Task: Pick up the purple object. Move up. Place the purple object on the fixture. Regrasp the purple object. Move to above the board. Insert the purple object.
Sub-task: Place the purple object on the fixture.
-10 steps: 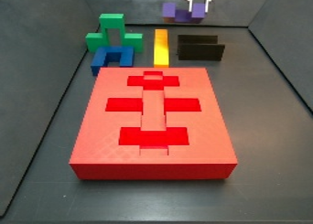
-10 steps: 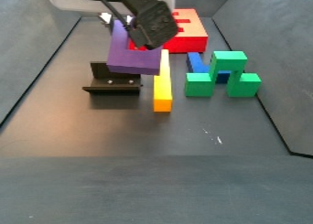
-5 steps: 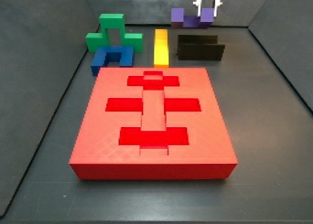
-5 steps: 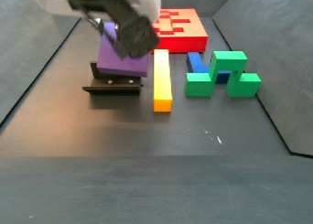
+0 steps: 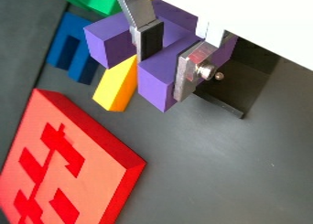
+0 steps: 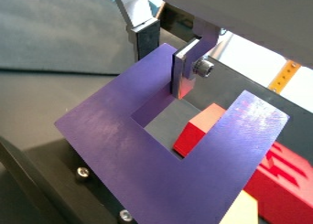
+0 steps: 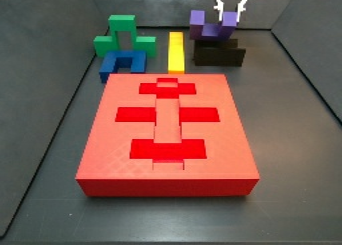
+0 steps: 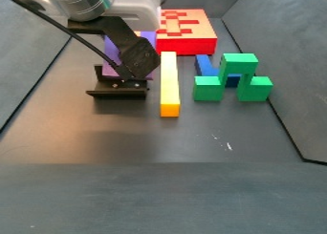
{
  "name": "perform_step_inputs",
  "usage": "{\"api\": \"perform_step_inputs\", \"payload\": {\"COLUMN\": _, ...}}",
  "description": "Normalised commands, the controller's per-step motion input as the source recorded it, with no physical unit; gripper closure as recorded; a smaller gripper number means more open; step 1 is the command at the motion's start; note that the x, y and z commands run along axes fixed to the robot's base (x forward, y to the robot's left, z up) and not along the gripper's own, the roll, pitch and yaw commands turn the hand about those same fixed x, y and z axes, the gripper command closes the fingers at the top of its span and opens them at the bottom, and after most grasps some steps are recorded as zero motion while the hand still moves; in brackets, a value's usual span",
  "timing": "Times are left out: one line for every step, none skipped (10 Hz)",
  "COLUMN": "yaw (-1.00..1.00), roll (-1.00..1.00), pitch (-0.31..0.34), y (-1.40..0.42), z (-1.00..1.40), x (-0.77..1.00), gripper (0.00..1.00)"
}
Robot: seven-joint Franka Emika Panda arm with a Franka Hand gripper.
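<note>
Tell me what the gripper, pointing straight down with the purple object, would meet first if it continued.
Probably the fixture: the gripper, shut on the purple object, sits right above it.

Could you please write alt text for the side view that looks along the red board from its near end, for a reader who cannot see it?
At the far end of the table, the gripper holds the purple object just above the black fixture. The red board, with its recessed cut-outs, fills the foreground; behind it lie a yellow bar, a blue block and a green block.
</note>
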Motion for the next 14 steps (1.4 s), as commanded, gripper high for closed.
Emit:
{"api": "perform_step_inputs", "payload": {"yaw": 0.0, "roll": -0.05, "pitch": 0.337, "y": 0.11, "z": -0.03, "x": 0.29, "gripper": 1.0}}
{"api": "perform_step_inputs", "payload": {"yaw": 0.0, "roll": -0.14, "pitch": 0.117, "y": 0.12, "z": -0.16, "x": 0.49, "gripper": 1.0}}
{"api": "perform_step_inputs", "payload": {"yaw": -0.08, "roll": -0.12, "pitch": -0.186, "y": 0.15, "z": -0.2, "x": 0.49, "gripper": 1.0}}
{"api": "perform_step_inputs", "payload": {"yaw": -0.19, "roll": -0.15, "pitch": -0.449, "y": 0.07, "z": -0.09, "x": 0.37, "gripper": 1.0}}
{"api": "perform_step_inputs", "payload": {"yaw": -0.11, "roll": -0.15, "pitch": -0.674, "y": 0.0, "z": 0.0, "x": 0.05, "gripper": 1.0}}
{"api": "perform_step_inputs", "payload": {"yaw": 0.0, "roll": -0.14, "pitch": -0.714, "y": 0.0, "z": 0.0, "x": 0.0, "gripper": 1.0}}
{"api": "perform_step_inputs", "payload": {"yaw": 0.0, "roll": -0.17, "pitch": -0.706, "y": 0.0, "z": 0.0, "x": 0.0, "gripper": 1.0}}
{"api": "perform_step_inputs", "payload": {"yaw": 0.18, "roll": -0.06, "pitch": -0.457, "y": -0.07, "z": -0.03, "x": 0.0, "gripper": 1.0}}
{"api": "perform_step_inputs", "payload": {"yaw": 0.31, "roll": 0.0, "pitch": -0.029, "y": -0.08, "z": -0.1, "x": 0.08, "gripper": 1.0}}
{"api": "perform_step_inputs", "payload": {"yaw": 0.4, "roll": 0.0, "pitch": 0.077, "y": -0.07, "z": 0.0, "x": 0.18, "gripper": 1.0}}
{"api": "perform_step_inputs", "payload": {"yaw": 0.32, "roll": 0.07, "pitch": 0.363, "y": 0.0, "z": 0.0, "x": 0.17, "gripper": 1.0}}
{"api": "perform_step_inputs", "payload": {"yaw": 0.23, "roll": 0.05, "pitch": 0.497, "y": 0.0, "z": -0.06, "x": 0.21, "gripper": 1.0}}
{"api": "perform_step_inputs", "payload": {"yaw": 0.1, "roll": 0.1, "pitch": 0.36, "y": 0.0, "z": -0.17, "x": 0.11, "gripper": 1.0}}
{"api": "perform_step_inputs", "payload": {"yaw": 0.0, "roll": 0.05, "pitch": 0.291, "y": 0.0, "z": -0.23, "x": 0.07, "gripper": 1.0}}
